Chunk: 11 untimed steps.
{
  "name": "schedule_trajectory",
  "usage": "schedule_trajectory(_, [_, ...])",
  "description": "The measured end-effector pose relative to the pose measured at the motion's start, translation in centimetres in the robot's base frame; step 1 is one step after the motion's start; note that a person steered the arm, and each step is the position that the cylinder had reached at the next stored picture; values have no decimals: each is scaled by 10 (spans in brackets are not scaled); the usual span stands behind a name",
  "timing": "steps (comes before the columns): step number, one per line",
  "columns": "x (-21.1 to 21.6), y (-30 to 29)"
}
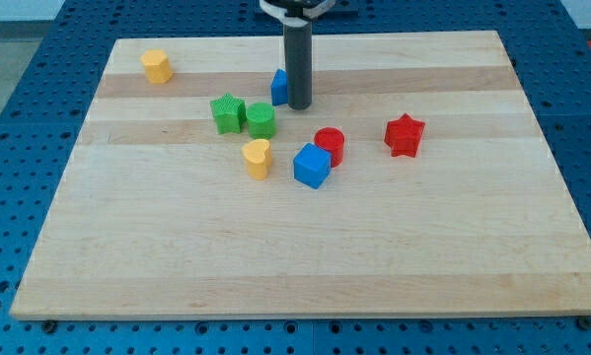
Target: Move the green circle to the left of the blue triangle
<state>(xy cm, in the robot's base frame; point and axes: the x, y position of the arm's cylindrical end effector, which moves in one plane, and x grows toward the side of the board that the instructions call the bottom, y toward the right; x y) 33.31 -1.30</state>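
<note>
The green circle (260,119) lies near the board's middle, right next to a green star (227,113) on its left. The blue triangle (279,87) sits just above and to the right of the green circle, partly hidden by my rod. My tip (299,105) rests on the board right beside the blue triangle's right side, above and to the right of the green circle.
A yellow heart (258,158) lies below and left of my tip; a blue cube (312,166), a red cylinder (330,146) and a red star (405,135) lie below and right of my tip. A yellow block (157,66) sits at the top left. The wooden board (305,266) ends on all sides.
</note>
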Motion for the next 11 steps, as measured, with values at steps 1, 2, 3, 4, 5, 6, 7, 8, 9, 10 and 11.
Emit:
schedule_trajectory(1, [-22, 0])
schedule_trajectory(2, [-39, 0])
schedule_trajectory(3, [-15, 0])
schedule_trajectory(4, [49, -6])
schedule_trajectory(5, [62, -36])
schedule_trajectory(6, [49, -76])
schedule_trajectory(7, [46, -90])
schedule_trajectory(8, [28, -90])
schedule_trajectory(9, [-22, -69])
schedule_trajectory(10, [-22, -69])
schedule_trajectory(11, [-23, -69])
